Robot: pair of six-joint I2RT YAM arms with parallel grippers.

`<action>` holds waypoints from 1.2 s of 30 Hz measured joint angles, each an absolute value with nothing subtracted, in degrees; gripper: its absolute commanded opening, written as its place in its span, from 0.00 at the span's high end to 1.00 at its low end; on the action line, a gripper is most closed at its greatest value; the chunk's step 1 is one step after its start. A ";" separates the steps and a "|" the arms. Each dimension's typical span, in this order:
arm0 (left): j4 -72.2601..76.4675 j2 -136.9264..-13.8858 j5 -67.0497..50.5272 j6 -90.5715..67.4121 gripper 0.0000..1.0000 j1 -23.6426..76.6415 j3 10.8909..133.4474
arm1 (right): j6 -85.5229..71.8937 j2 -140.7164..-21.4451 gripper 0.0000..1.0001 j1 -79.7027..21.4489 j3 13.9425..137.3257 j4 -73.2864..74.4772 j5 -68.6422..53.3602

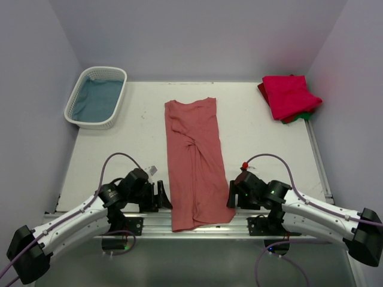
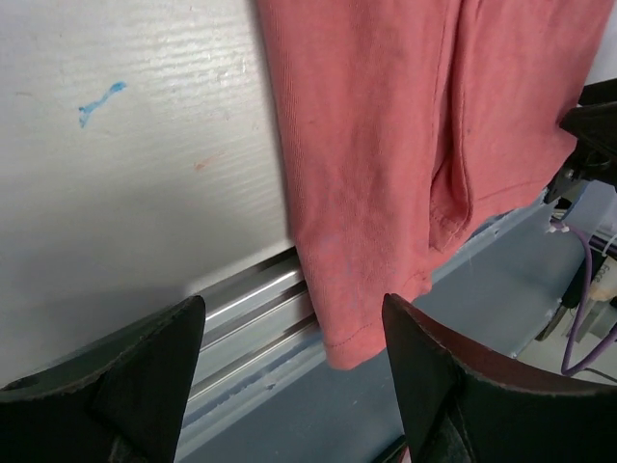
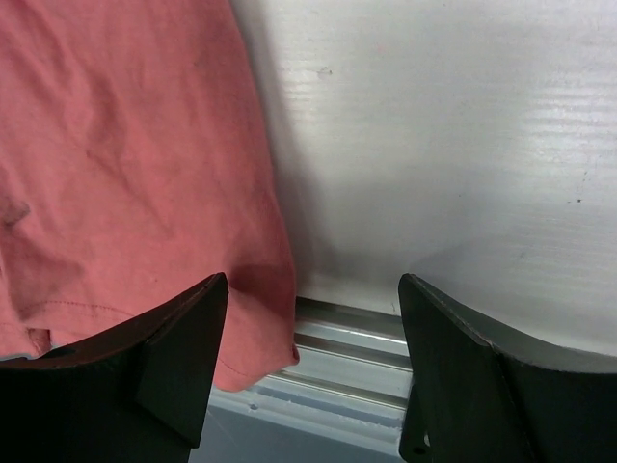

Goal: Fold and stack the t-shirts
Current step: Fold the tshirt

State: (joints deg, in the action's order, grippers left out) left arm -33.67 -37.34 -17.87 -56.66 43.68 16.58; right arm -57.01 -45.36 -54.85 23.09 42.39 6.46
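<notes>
Folding the salmon shirt (image 1: 194, 161) end over end is, as we judge it, the step in hand. It lies mid-table as a long narrow strip, collar end far and hem end near, with the hem hanging a little over the near edge and its rail (image 2: 251, 294). The crimson shirt (image 1: 290, 95) sits folded in the far right corner on top of the green shirt (image 1: 306, 115), well apart from the strip.

Our left gripper (image 1: 161, 196) stands just beside the strip's left edge near the hem, and our right gripper (image 1: 232, 196) just beside its right edge. Both claws gape wide and hold nothing.

To do this well, we think each claw should close on its own hem corner and take every layer. The left wrist view shows an inner flap sagging by the hem, so a shallow pinch may catch only the top cloth. The overhang helps us: a lower finger can slip under the hem off the edge instead of scraping the table (image 1: 119, 143).

We would bite at matching spots, lift together and level, and carry the hem straight toward the collar without dragging the strip sideways. A bunched crease crosses the middle, so light tension between the claws may smooth it before we lay the cloth down.
</notes>
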 measured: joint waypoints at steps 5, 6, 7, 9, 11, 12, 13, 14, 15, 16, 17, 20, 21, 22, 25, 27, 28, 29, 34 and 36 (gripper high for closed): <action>-33.36 -37.74 -18.06 -60.25 0.23 48.21 16.47 | -58.19 -45.30 0.25 -54.85 22.79 41.89 4.71; -33.23 -37.74 -17.87 -61.23 0.23 50.11 16.43 | -58.41 -45.28 0.25 -54.87 22.76 41.74 4.40; -32.77 -37.76 -17.93 -62.52 0.23 52.21 16.27 | -58.67 -45.21 0.25 -54.87 22.68 41.45 3.86; -30.68 -38.00 -17.82 -65.08 0.24 56.84 15.46 | -59.22 -44.88 0.25 -54.87 22.11 40.58 3.09; -28.08 -39.33 -17.80 -67.29 0.24 61.01 14.57 | -59.81 -44.51 0.26 -54.85 21.32 39.79 2.17; -26.39 -40.71 -17.74 -68.45 0.24 63.16 14.13 | -60.18 -44.21 0.26 -54.87 21.12 39.29 1.87; -24.93 -42.35 -17.96 -69.76 0.24 65.21 13.96 | -60.51 -43.99 0.27 -54.87 20.82 38.63 1.45; -23.27 -44.05 -17.56 -70.50 0.24 67.31 14.09 | -60.77 -43.70 0.28 -54.87 20.49 38.13 0.84; -21.56 -45.41 -16.67 -70.96 0.24 68.75 14.46 | -61.06 -43.38 0.30 -54.85 20.21 37.65 0.45; -20.38 -46.59 -15.75 -71.16 0.24 69.97 14.79 | -61.32 -43.27 0.31 -54.85 20.01 37.52 0.14; -19.49 -47.46 -14.70 -71.42 0.24 70.63 15.07 | -61.58 -42.96 0.36 -54.85 19.70 37.10 -0.30; -17.91 -47.75 -12.97 -72.34 0.26 72.66 15.16 | -62.59 -42.22 0.42 -54.87 18.52 35.55 -1.98; -17.82 -47.31 -12.56 -72.66 0.26 72.95 14.87 | -62.85 -41.89 0.43 -54.85 18.15 35.07 -2.57; -17.85 -46.81 -12.14 -73.06 0.26 73.08 14.59 | -63.22 -41.76 0.44 -54.87 17.80 34.81 -2.98; -18.37 -44.77 -10.98 -74.35 0.27 73.52 13.76 | -63.72 -40.99 0.48 -54.87 17.30 34.89 -4.14; -18.70 -44.27 -10.50 -74.67 0.28 73.67 13.41 | -63.96 -40.71 0.50 -54.87 17.26 35.16 -4.29; -18.70 -44.40 -10.44 -74.98 0.29 73.67 13.39 | -64.05 -40.71 0.53 -54.87 17.26 35.18 -4.34; -18.63 -44.77 -10.39 -75.29 0.29 73.67 13.39 | -64.07 -40.71 0.53 -54.87 17.26 35.18 -4.38; -17.02 -48.82 -10.33 -75.94 0.33 73.67 14.41 | -64.34 -40.99 0.57 -54.87 17.23 35.11 -5.13; -16.58 -50.48 -10.20 -75.92 0.35 73.78 15.03 | -64.38 -41.25 0.58 -54.87 17.23 35.11 -5.56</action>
State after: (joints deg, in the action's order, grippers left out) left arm -16.58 -50.48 -10.20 -75.92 73.78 15.03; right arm -64.38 -41.25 -54.87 17.23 35.11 -5.56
